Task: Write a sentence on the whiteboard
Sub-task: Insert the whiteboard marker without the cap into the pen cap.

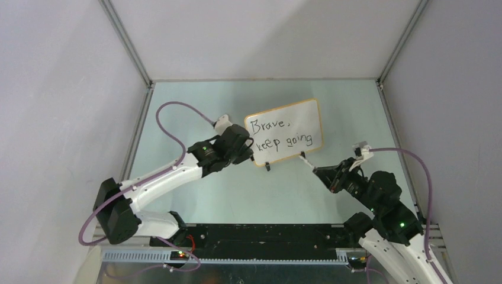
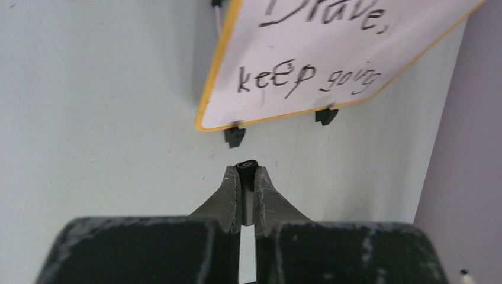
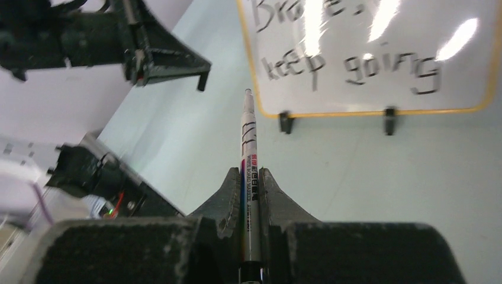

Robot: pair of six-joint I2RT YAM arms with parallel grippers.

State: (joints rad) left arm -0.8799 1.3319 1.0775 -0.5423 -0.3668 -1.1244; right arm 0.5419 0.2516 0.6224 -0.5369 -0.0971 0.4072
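**Both lines written, pen clear of the board**

Top view: whiteboard [image 1: 309,113] stands mid-table, propped on its clips. The sentence [image 1: 282,142] reads "Brave, keep going" in full. Left gripper [image 1: 248,152] sits just beside its near-left corner.

Left wrist: jaws pinched on a small black cap [image 2: 245,165].

Right wrist: right gripper [image 3: 250,177] clamps the marker [image 3: 248,139], tip bare and short of the board. Writing looks done; capping is likely all that's left.

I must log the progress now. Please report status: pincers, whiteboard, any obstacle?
Left pincer shut on small black cap. Right pincer shut on marker, tip off board. Whiteboard standing, sentence reads "Brave, keep going". Nothing between marker and board.
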